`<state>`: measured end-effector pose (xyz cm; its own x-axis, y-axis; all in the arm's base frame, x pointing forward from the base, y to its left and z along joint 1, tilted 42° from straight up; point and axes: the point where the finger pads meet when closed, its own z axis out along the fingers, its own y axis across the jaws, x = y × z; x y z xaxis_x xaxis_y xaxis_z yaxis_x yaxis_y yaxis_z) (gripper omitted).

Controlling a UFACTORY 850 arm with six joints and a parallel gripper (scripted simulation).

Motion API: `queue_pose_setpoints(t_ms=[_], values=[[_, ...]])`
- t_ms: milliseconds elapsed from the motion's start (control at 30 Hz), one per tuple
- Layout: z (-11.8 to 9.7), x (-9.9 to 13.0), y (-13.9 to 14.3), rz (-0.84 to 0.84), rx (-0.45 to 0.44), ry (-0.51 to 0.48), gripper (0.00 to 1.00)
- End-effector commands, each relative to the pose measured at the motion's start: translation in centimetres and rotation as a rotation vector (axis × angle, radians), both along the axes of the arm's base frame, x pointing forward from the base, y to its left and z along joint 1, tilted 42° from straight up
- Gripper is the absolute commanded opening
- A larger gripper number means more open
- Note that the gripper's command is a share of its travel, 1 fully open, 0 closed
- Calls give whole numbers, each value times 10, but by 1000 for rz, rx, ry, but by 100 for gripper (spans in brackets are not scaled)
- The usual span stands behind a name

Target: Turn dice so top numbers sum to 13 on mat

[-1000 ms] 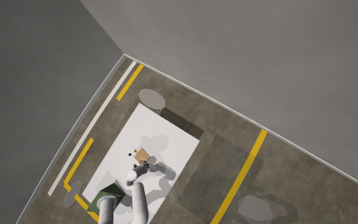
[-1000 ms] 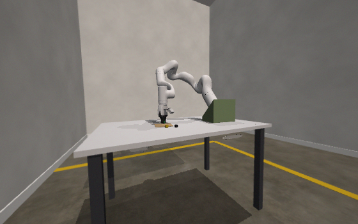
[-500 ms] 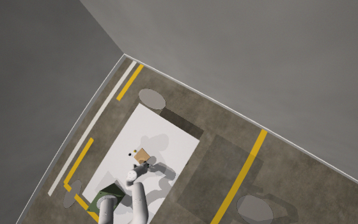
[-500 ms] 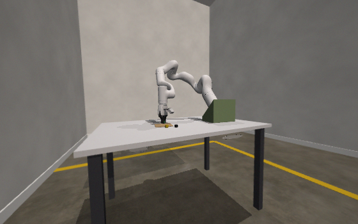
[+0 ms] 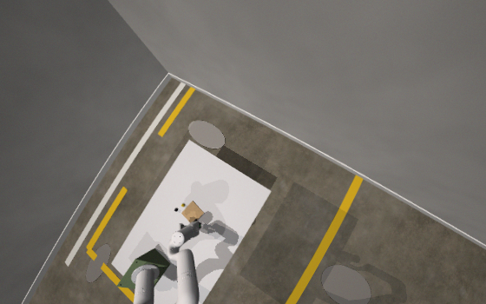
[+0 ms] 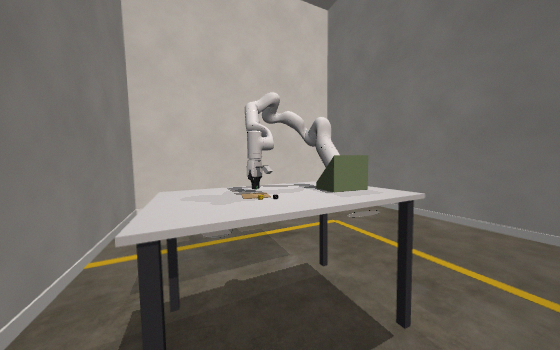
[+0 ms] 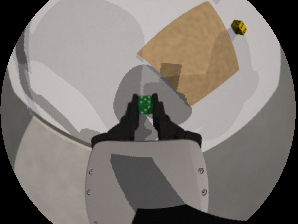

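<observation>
My end effector is mostly closed, its two fingers pinching the green die by opposite sides, which leaves its dotted upper face showing. I hold it just off the tan mat, on the side toward the long edge at the back of the exterior view. Whether it has left the tabletop, I cannot quite tell.

The yellow die sits just beside the mat, toward the long edge at the front of the exterior view; the black die lies nearer that edge. Neither is on the mat — so all three need placing.

A side grip like this should let me lift and tip the green die, if its number needs changing, then set it well inside the mat — with room for the others.
</observation>
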<state>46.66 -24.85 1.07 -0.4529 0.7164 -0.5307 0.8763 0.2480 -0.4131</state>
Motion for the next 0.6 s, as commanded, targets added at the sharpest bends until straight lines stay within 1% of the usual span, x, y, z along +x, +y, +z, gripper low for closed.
queue_pose_setpoints(t_ms=[0,200,267,400,567], values=[[22,6,19,0,0,-1,15],[52,12,45,0,0,-1,15],[52,12,45,0,0,-1,15],[59,14,52,0,0,-1,15],[59,14,52,0,0,-1,15]])
